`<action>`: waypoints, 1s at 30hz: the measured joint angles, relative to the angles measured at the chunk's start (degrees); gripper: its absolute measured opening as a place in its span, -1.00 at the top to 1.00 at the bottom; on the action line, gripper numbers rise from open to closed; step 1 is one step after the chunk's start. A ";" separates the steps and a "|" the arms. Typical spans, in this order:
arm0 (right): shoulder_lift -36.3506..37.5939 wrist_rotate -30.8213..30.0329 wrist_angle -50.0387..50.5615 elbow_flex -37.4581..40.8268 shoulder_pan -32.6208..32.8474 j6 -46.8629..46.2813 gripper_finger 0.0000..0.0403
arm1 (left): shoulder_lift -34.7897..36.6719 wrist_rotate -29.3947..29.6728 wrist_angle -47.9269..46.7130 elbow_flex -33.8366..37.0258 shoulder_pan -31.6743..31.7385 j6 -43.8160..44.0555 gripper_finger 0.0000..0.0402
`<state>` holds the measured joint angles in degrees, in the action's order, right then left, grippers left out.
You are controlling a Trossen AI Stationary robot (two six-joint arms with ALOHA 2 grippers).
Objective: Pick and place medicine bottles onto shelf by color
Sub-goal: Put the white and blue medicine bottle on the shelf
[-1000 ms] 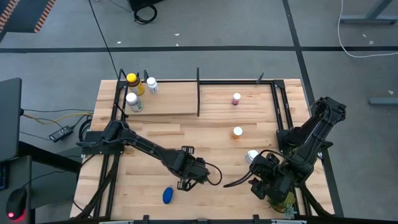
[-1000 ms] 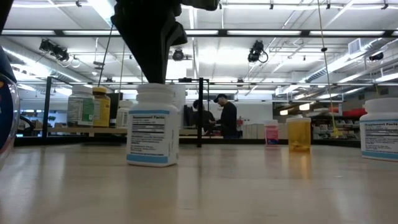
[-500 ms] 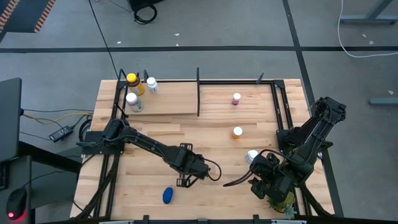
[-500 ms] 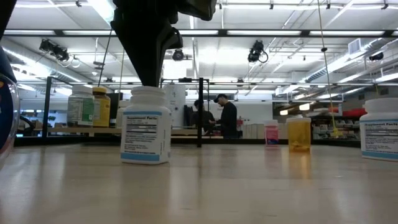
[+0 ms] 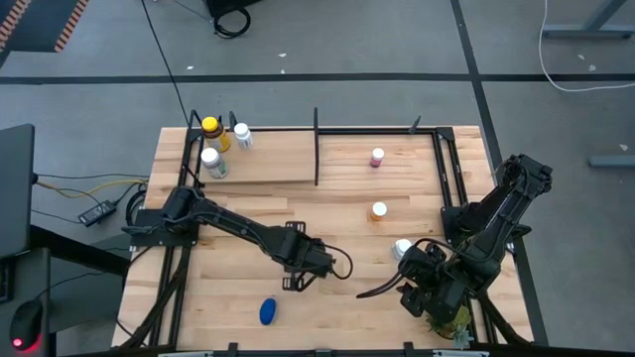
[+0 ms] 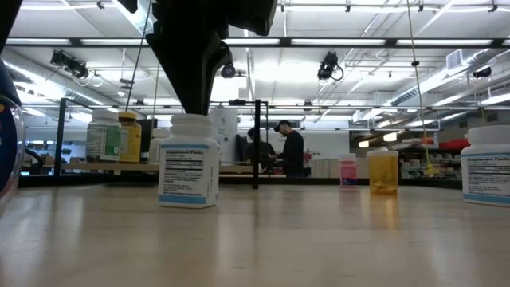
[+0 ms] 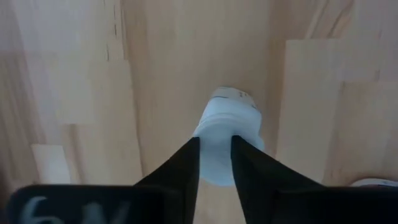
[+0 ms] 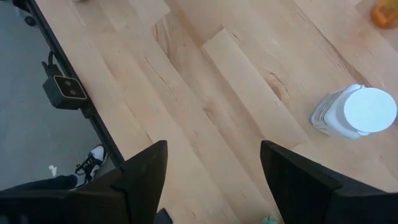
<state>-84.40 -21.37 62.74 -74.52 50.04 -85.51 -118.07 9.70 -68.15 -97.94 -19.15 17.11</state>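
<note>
High view | white bottles: 4 | left hand above one | right hand apart

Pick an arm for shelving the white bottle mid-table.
Left. The left end effector is already above the small round white-capped white bottle mid-table. The right end effector hangs open at the table's near right corner, over bare light-wood planks.

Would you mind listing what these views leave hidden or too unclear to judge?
- High view: the white bottle under the left gripper is covered by the arm.
- Low view: the blue bottle is cut by the frame edge.
- Label print on the shelf bottles: too small.
</note>
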 joint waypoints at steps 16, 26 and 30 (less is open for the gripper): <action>-0.02 -0.92 -0.07 0.00 0.00 0.78 -0.31 | 7.86 -0.53 -5.25 0.23 1.08 0.19 0.09; -0.02 -1.56 -0.09 0.00 0.02 1.13 -0.31 | 8.79 -4.64 -0.85 0.06 -0.50 -13.24 -0.11; -0.02 -1.66 -0.09 0.00 0.02 1.13 -0.31 | 8.24 -5.02 -0.37 0.01 -0.79 -14.85 -0.32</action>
<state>-84.42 -23.02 62.65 -74.52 50.06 -84.38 -109.83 4.68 -68.53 -97.93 -19.94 2.26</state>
